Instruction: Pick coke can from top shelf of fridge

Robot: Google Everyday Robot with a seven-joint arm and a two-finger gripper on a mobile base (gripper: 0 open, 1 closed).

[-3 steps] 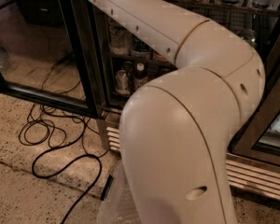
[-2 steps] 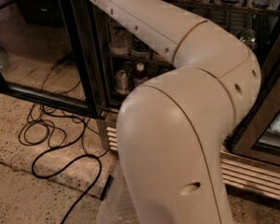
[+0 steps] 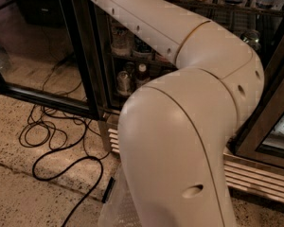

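Observation:
My cream-coloured arm [image 3: 180, 126] fills the middle of the camera view and runs up out of the top left edge. The gripper is out of view beyond that edge. The fridge [image 3: 92, 56] stands behind the arm, with its black-framed glass door [image 3: 38, 46] swung open to the left. A wire rack [image 3: 213, 6] with several clear plastic tubs crosses the top of the frame. I cannot tell which rack it is. The coke can does not show; no red can is in view.
Bottles and jars [image 3: 125, 79] stand on lower racks behind the arm. The louvred steel grille [image 3: 255, 174] runs along the fridge base. Black cables [image 3: 61, 141] loop over the speckled floor at the left. A second glass door frame [image 3: 270, 122] stands at the right.
My arm's elbow has shifted slightly to the left. Nothing else has visibly moved.

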